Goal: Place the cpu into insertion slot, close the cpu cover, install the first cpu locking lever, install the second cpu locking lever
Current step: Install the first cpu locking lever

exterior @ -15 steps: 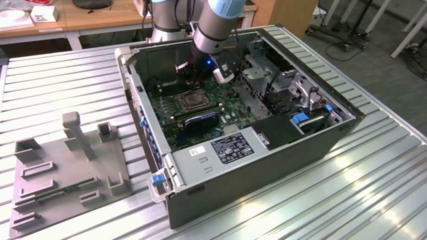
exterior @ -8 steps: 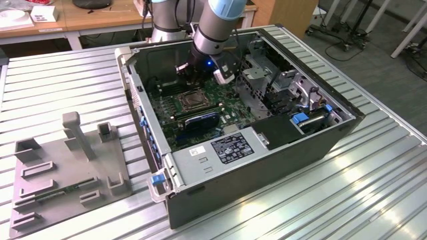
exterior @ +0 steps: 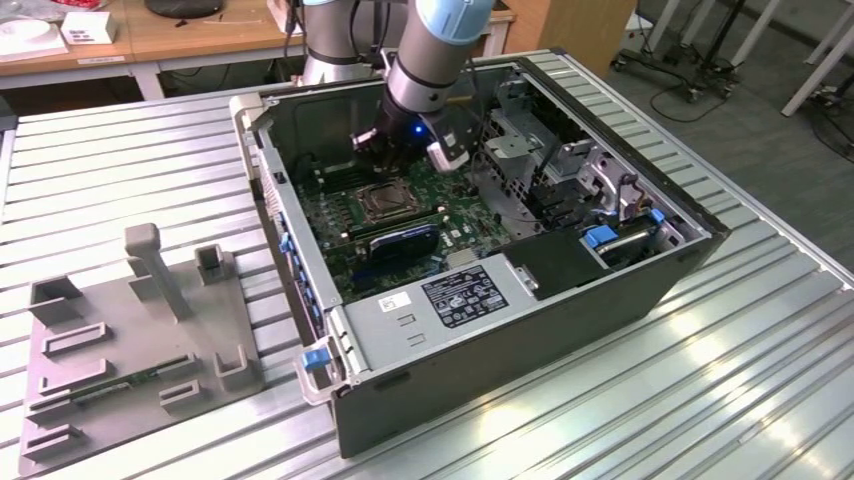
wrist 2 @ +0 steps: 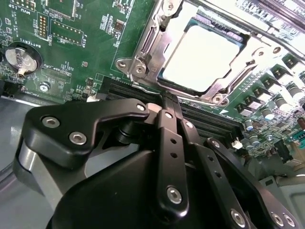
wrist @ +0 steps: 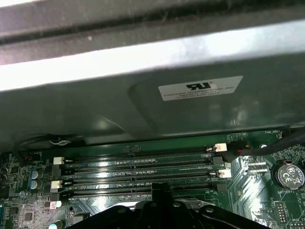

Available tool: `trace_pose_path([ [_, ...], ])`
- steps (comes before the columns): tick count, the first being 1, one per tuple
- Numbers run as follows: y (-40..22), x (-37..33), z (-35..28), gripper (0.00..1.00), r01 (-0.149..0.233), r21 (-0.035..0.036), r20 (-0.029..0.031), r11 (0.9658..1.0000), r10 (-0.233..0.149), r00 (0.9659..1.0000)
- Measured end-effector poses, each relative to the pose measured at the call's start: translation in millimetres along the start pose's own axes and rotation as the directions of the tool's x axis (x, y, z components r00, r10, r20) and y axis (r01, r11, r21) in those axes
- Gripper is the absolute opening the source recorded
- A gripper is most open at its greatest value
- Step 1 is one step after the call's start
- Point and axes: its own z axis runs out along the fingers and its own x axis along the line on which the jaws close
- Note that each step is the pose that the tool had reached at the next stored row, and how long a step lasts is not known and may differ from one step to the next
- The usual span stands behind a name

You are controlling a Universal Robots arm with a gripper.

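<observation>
The cpu (wrist 2: 205, 55) lies flat in the insertion slot (exterior: 378, 203) on the green board, its silvery top catching the light. The cpu cover (wrist 2: 155, 45), a silvery frame, lies down around it, and the chip shows through its cut-out. Thin metal levers run along two sides of the frame; I cannot tell whether they are latched. My gripper (wrist 2: 170, 106) hangs just beside the socket, over the black memory slots, with its black fingers (wrist 2: 167, 143) pressed together and nothing between them. In the exterior view the gripper (exterior: 386, 170) sits just behind the socket inside the open case.
Long black memory slots (wrist: 143, 167) lie between the socket and the grey case wall (wrist: 119, 100). A coin battery (wrist 2: 19, 59) sits on the board nearby. A power supply (exterior: 461, 295) and a metal drive cage (exterior: 534, 150) crowd the case. A grey fixture (exterior: 134, 340) stands at the exterior view's left.
</observation>
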Motion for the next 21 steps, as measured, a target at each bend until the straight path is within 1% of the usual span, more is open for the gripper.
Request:
trace_pose_path([
  [6, -1.1, -0.5, 2.5, 0.11, 0.0, -0.0003, 0.0003, 1.0, 0.0, 1.0],
  [7, -1.0, -0.7, 3.0, 0.11, 0.0, -0.0014, 0.0011, 1.0, 0.0, 1.0],
  [18, -1.3, -0.6, 2.8, 0.11, 0.0, -0.0008, 0.0004, 1.0, 0.0, 1.0],
  [19, -1.5, -0.5, 2.7, 0.11, 0.0, -0.0034, 0.0001, 1.0, 0.0, 1.0],
  [21, -1.5, -0.6, 2.7, 0.11, 0.002, -0.0168, -0.0013, 0.9999, -0.002, 1.0],
])
